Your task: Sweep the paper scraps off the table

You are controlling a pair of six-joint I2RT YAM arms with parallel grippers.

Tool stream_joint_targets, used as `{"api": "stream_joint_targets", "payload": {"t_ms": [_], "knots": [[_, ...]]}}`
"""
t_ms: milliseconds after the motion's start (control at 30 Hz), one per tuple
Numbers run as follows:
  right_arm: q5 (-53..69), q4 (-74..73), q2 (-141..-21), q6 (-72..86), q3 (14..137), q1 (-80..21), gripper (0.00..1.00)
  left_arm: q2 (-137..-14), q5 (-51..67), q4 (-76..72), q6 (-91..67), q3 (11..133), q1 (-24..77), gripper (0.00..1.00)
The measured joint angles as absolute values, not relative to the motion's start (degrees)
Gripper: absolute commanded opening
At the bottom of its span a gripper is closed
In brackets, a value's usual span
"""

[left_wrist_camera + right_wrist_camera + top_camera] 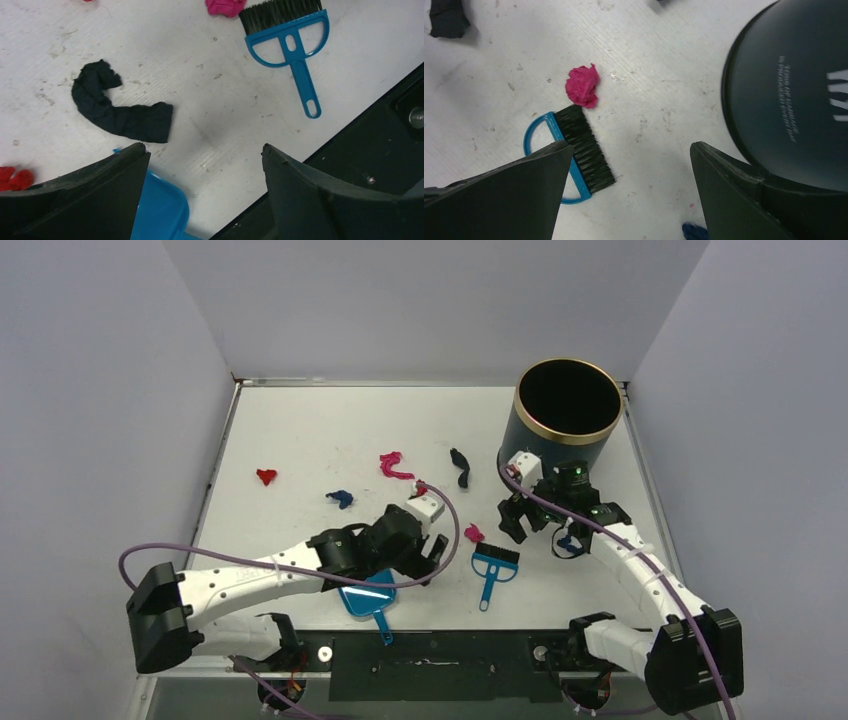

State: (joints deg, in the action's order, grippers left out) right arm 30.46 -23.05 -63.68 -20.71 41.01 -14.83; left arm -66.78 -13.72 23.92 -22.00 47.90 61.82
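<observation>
Magenta paper scrap [582, 86] against black bristles of the blue brush [586, 145], dark bin [794, 100] at right.

White print on the bin, none of it reading clearly

The dark round bin [784, 100], standing on the table [649, 60], is carrying white lettering on its side in the right wrist view. A small line of capitals is blurring past reading. Beside it, much larger letters are running off the frame's right edge, and too little of them is showing to make out a word.

Blue brush [494, 568], magenta paper scrap [474, 533], white table [300, 430].
</observation>
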Motion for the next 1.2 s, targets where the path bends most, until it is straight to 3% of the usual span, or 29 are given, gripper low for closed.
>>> {"api": "stream_joint_targets", "payload": {"t_ms": [333,1200], "knots": [[29.93,-21.47,-59.70,-19.03,40.69,-3.25,0.95,-85.12,-19.59,20.21,-28.10,57.82,66.30,0.71],[29.80,-20.14,-58.70,-17.34,40.69,-0.36,0.94,-108.27,-19.97,18.65,-32.40,73.60,68.58,0.44]]}}
